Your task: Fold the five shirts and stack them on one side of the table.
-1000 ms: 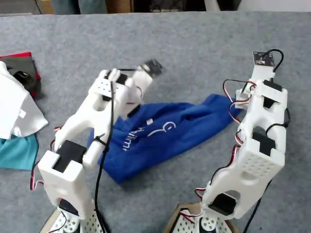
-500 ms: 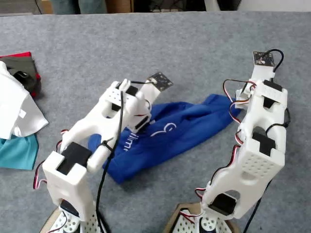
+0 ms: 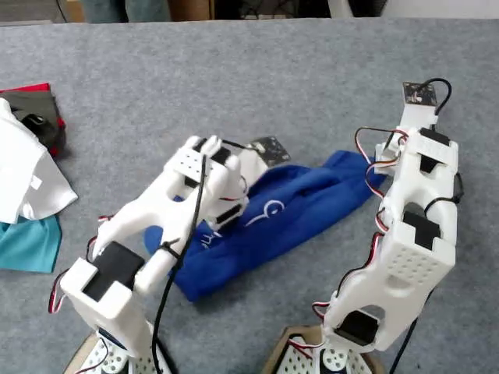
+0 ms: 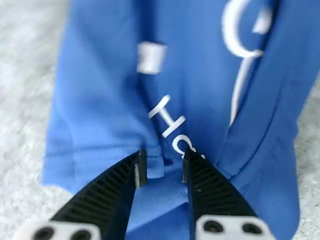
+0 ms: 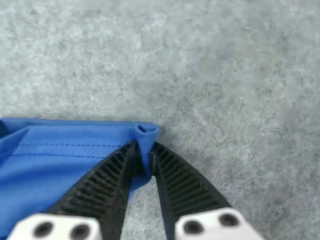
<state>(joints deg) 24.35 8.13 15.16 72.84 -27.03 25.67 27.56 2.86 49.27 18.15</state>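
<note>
The blue shirt [image 3: 312, 202] lies bunched in a crumpled band mid-table [image 3: 312, 70], white print facing up. The right gripper [image 5: 146, 152] pinches the corner of the shirt nearest the right arm. The left gripper [image 4: 161, 167] is at a hem, fingers slightly parted, with fabric between the tips.

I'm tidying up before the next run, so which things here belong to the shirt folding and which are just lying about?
Job: blue shirt, its corner pinched by the right gripper, open left gripper at its hem; white shirt; teal shirt; red cloth and dark grey cloth, probably shirts.
Lying about: small black object on the dark grey cloth, unidentifiable.
</note>
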